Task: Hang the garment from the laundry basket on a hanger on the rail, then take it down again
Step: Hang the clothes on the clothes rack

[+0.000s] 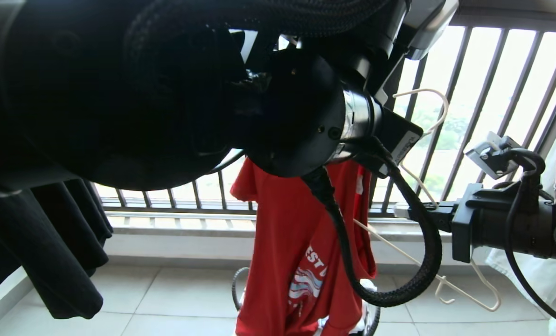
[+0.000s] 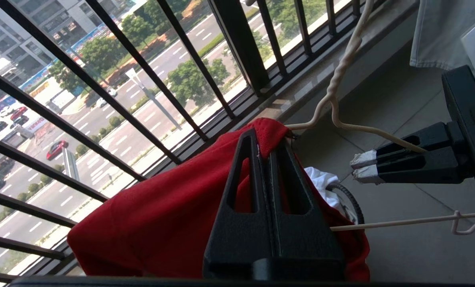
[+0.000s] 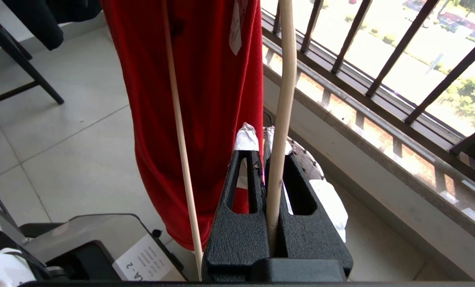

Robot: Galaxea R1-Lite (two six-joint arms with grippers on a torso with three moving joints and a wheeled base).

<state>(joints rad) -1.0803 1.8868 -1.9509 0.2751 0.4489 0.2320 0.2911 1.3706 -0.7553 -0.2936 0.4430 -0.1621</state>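
Head view: the left arm fills the upper left, close to the camera, hiding its own fingers. The shirt (image 1: pixel 292 242) hangs below it at centre, chest print facing near, its lower end dropping toward the basket (image 1: pixel 369 322), of which only a dark rim portion shows at the bottom edge. The right gripper (image 1: pixel 401 211) reaches in from the right and meets the hanger (image 1: pixel 427 135), whose hook curves up before the railing (image 1: pixel 474 116) and whose lower bar slants down to the right. A black garment (image 1: pixel 49 242) hangs at far left; a pale garment (image 1: pixel 539 275) hangs at right edge.

Left wrist view: the left gripper (image 2: pixel 266 149) has its fingers pressed together on a fold of the shirt (image 2: pixel 161 215) at its top. The hanger (image 2: pixel 335 99) sits just beside that fold, one wire running into the cloth. The right gripper (image 2: pixel 361 167) is closed on the hanger's wire. The basket (image 2: pixel 349 199) lies below, white cloth inside.

Right wrist view: the right gripper (image 3: pixel 261 139) is clamped on the hanger (image 3: pixel 281 119), the wire running between its fingers. The shirt (image 3: pixel 205 99) hangs just beyond, over the basket (image 3: pixel 309 163).
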